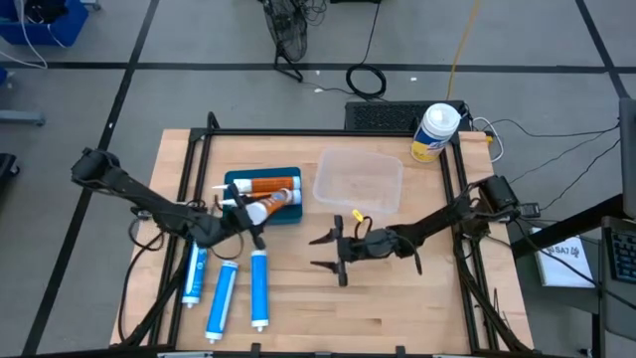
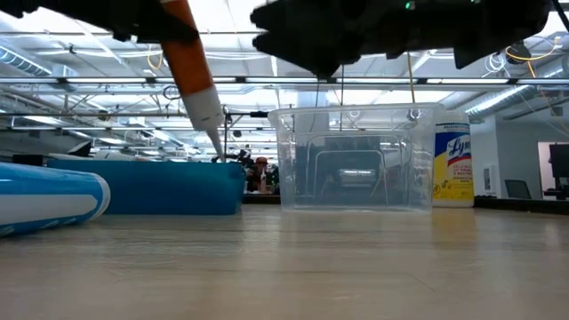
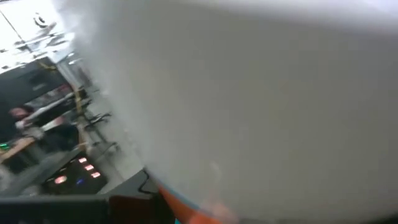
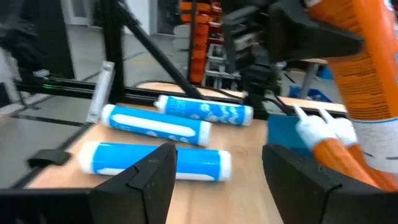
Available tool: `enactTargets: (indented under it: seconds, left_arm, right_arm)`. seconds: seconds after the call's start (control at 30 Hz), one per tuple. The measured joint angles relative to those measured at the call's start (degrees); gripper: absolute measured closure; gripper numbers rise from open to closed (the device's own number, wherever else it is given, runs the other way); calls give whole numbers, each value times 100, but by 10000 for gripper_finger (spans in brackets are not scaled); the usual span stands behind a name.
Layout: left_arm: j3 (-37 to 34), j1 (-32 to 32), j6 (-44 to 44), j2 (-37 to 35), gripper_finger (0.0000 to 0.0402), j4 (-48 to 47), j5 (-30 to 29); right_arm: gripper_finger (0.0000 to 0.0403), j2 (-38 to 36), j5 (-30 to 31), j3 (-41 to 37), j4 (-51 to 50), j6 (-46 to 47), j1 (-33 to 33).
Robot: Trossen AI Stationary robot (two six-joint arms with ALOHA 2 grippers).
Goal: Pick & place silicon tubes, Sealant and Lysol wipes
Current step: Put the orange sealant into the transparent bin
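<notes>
My left gripper (image 1: 237, 219) is over the blue tray (image 1: 288, 214) and is shut on an orange sealant tube (image 2: 190, 67) with a white nozzle. Two other orange tubes lie on their sides in the tray. Three blue silicon tubes (image 1: 222, 298) lie on their sides on the wooden table, near the front left. The yellow Lysol wipes canister (image 1: 435, 131) stands upright at the far right corner. My right gripper (image 1: 323, 252) hangs open above the table's middle, with nothing between its fingers (image 4: 149, 180). My left gripper holds the sealant tube by its orange body (image 2: 178, 31), at the end away from the nozzle. The gripper itself hides the exact place. The tube is lifted clear and tilted, with its white nozzle (image 2: 210, 120) pointing down over the tray.
A clear plastic container (image 1: 358, 181) stands open at the table's far middle, between the tray and the canister. A black frame rail (image 1: 328, 132) runs round the table. Bare wood lies in front of my right gripper and along the near edge.
</notes>
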Motion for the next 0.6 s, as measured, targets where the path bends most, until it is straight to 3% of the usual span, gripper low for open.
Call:
enactTargets:
  seconds: [0.13,0.3,0.6]
  left_arm:
    - [-455,-1,-187,-740,205,26,306]
    - [-936,-2,-330,-1631,205,32,1385]
    - [-1642,243,-400,-2469,205,-52,1477]
  right_arm:
    - [185,0,-5,1,-10,-28,-4]
    - [188,0,7,1,-7,-29,-1]
    - [189,0,10,1,3,-31,-7]
